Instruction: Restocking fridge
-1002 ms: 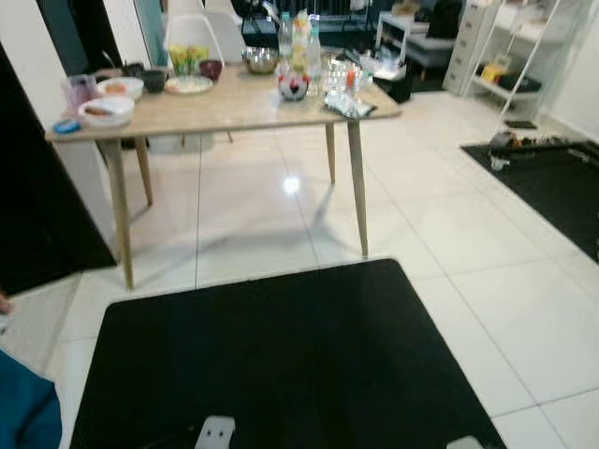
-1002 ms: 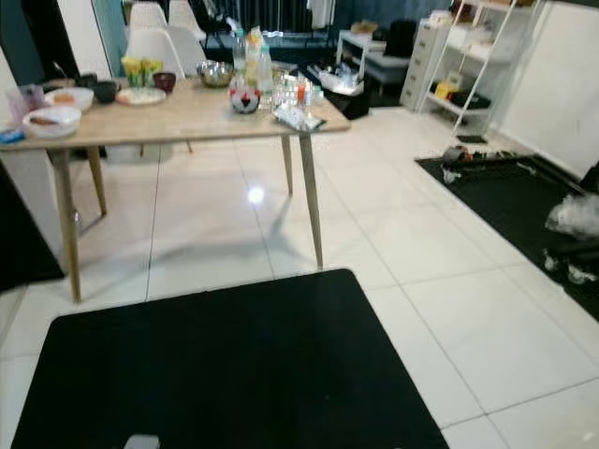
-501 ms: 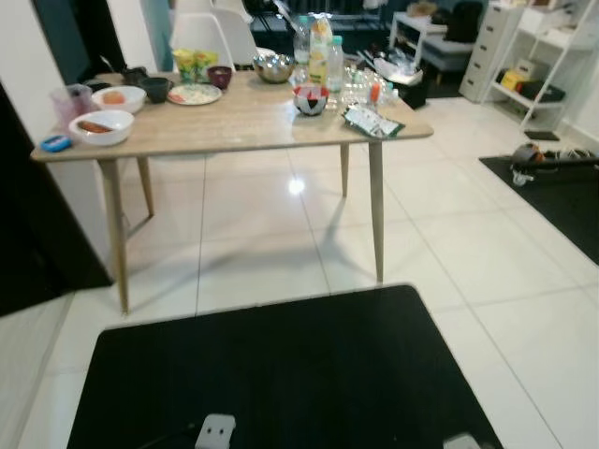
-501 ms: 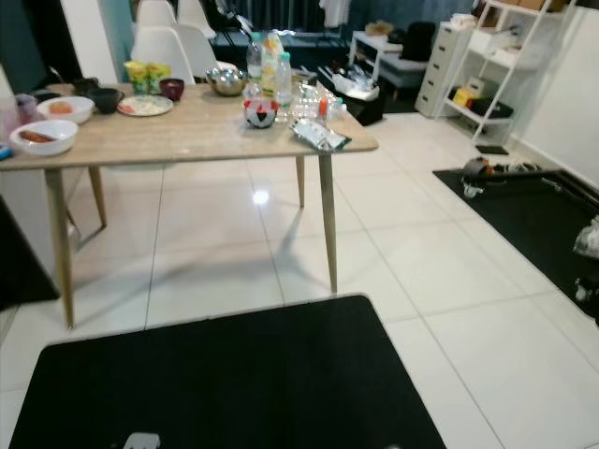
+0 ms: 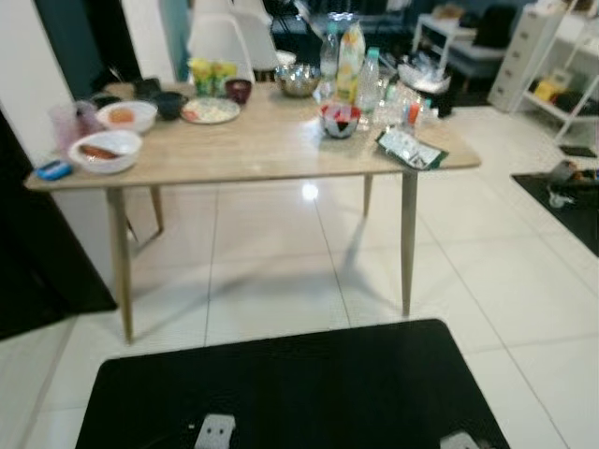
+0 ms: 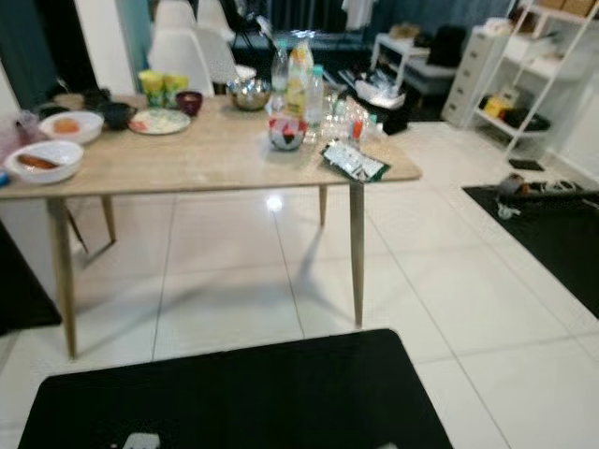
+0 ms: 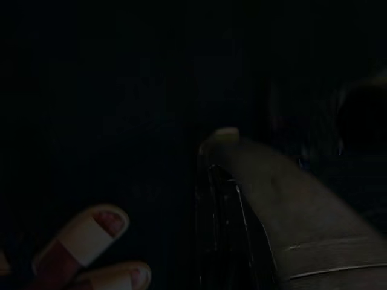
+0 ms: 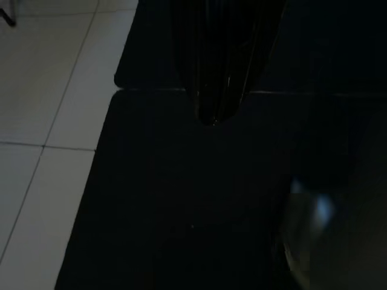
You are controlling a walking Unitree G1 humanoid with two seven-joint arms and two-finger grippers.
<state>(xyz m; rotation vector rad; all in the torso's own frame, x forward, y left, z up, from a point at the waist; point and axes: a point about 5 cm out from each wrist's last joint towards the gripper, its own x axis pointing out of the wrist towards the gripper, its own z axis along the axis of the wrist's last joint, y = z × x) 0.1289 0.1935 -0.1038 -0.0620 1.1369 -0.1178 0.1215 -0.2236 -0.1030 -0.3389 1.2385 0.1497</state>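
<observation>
A light wooden table [image 5: 262, 150] stands a few steps ahead. On it are two white bowls of food [image 5: 109, 150], a plate [image 5: 211, 110], a metal bowl [image 5: 298, 79], a patterned bowl [image 5: 339, 120], several bottles [image 5: 354, 64] and a foil packet [image 5: 410, 148]. My right gripper [image 8: 210, 118] hangs low over a black mat [image 8: 199, 199], its fingers meeting at the tips with nothing in them. The left wrist view is very dark. It shows one black finger [image 7: 219, 211] and a person's fingertips [image 7: 87, 232] close by.
A black mat [image 5: 281, 383] lies on the white tiles between me and the table. A tall dark panel [image 5: 28, 243] stands at the left. White chairs [image 5: 220, 42] are behind the table. A white shelf [image 5: 552, 65] and a second dark mat [image 6: 552, 224] are at the right.
The camera has moved forward and turned: the table now sits nearer and more central. The blue sleeve at the lower left has left the picture. Nothing on the table has moved.
</observation>
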